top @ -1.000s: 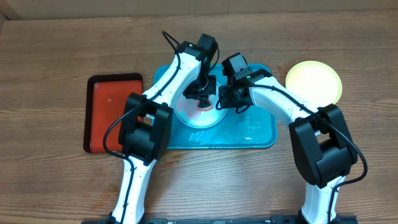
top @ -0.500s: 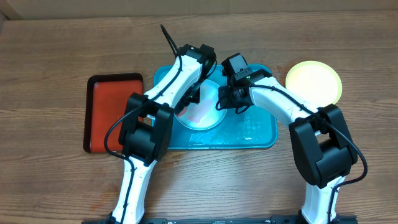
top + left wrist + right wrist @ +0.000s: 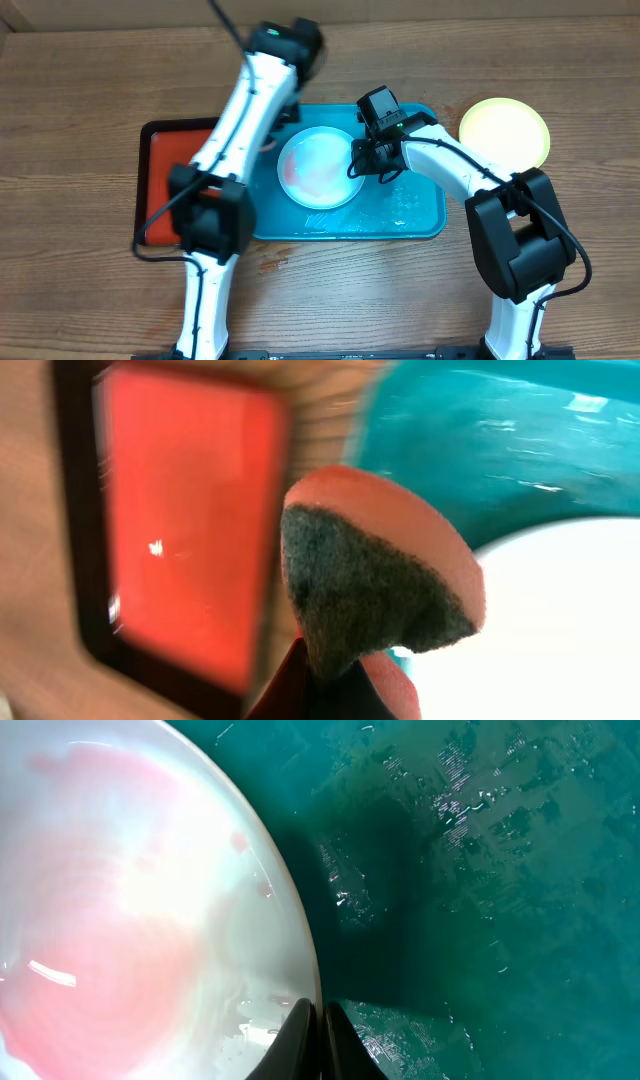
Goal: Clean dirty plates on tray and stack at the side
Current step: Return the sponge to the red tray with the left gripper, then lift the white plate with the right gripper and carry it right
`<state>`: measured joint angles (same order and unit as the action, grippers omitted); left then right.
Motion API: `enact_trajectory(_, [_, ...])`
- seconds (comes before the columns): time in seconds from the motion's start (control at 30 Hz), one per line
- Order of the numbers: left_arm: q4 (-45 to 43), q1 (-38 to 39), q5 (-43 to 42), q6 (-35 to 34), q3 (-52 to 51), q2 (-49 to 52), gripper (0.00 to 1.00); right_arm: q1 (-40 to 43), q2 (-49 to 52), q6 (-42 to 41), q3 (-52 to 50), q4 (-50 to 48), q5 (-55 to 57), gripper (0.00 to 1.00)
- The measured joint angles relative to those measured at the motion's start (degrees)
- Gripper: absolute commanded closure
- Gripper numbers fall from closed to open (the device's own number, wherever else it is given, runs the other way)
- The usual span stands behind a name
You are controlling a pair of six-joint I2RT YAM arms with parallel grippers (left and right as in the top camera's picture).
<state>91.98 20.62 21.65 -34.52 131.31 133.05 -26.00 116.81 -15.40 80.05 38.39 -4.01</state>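
Plates show in two places. A pale plate (image 3: 318, 168) with a pinkish smear lies on the left half of the turquoise tray (image 3: 410, 210), in the middle of the wooden table (image 3: 90, 90). A pale yellow plate (image 3: 504, 132) sits on the bare table just right of the tray's far right corner; whether more lie under it cannot be told.

The right gripper (image 3: 356, 160) meets the pale plate's right edge. In the right wrist view its two dark fingertips (image 3: 298, 1032) are nearly pressed together with the plate's rim between them, above the wet tray floor (image 3: 480, 870).

The left arm (image 3: 250, 110) stretches over the tray's far left corner and is blurred overhead. In its wrist view the left gripper (image 3: 335, 685) pinches an orange sponge (image 3: 380, 575) whose dark grey scouring face is turned to the camera. The sponge hangs clear of the plate (image 3: 540, 630), over the gap between the turquoise tray (image 3: 480, 450) and the red tray (image 3: 180, 530), which has a black rim and lies on the table just left of it.
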Motion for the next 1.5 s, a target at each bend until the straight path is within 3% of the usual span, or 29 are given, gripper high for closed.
enact_trajectory(0.27, [4.1,-19.3,-4.5,-2.8,-3.2,-3.7,0.95,0.0,-0.5,0.0,-1.0,-1.3,0.0,0.96])
enact_trajectory(0.6, [-9.5,-24.4,-8.4,-3.3,-23.5,-3.8,0.94,0.0,-0.6,0.0,-1.1,-1.4,0.0,0.96])
enact_trajectory(0.63, [-10.8,-24.7,-8.6,-3.3,-24.4,-3.8,0.90,0.0,-0.6,0.0,-1.1,-1.4,0.0,0.96])
enact_trajectory(0.7, [-11.9,-25.2,-9.0,-3.3,-25.3,-3.8,0.63,0.0,-0.6,0.0,-1.1,-1.4,0.0,0.96])
enact_trajectory(0.73, [-12.1,-25.6,-9.1,-3.3,-25.3,-3.8,0.58,0.0,-0.6,0.0,-1.1,-1.4,0.0,0.96])
enact_trajectory(0.97, [-13.3,-29.6,-12.7,-2.1,-25.3,-3.8,0.57,0.0,-0.6,0.1,-0.7,-0.6,0.0,0.96])
enact_trajectory(1.1, [-13.6,-31.0,-16.8,1.1,-24.6,-3.8,0.58,0.0,-0.6,1.3,2.6,5.9,2.1,0.96])
enact_trajectory(1.2, [-13.7,-31.0,-20.0,3.9,-22.0,-3.8,0.52,-0.6,-0.6,2.5,8.3,12.4,7.0,0.96])
enact_trajectory(1.3, [-13.8,-31.0,-22.8,5.8,-18.8,-3.8,0.40,-3.1,-0.6,4.4,15.1,17.5,14.0,0.96])
enact_trajectory(1.37, [-13.9,-31.0,-23.9,6.4,-17.3,-3.8,0.23,-5.9,-0.6,5.6,18.9,20.0,19.5,0.96])
enact_trajectory(1.4, [-13.9,-31.0,-24.4,6.7,-16.8,-3.8,0.07,-7.8,-0.6,6.3,20.6,21.1,23.3,0.96])
enact_trajectory(1.43, [-13.9,-31.0,-24.8,7.0,-16.7,-3.8,0.00,-9.9,-0.6,6.7,22.1,21.9,27.7,0.96])
enact_trajectory(1.5, [-13.8,-31.0,-25.3,7.5,-16.6,-3.8,0.00,-13.6,-0.7,8.2,23.7,22.4,36.1,0.96])
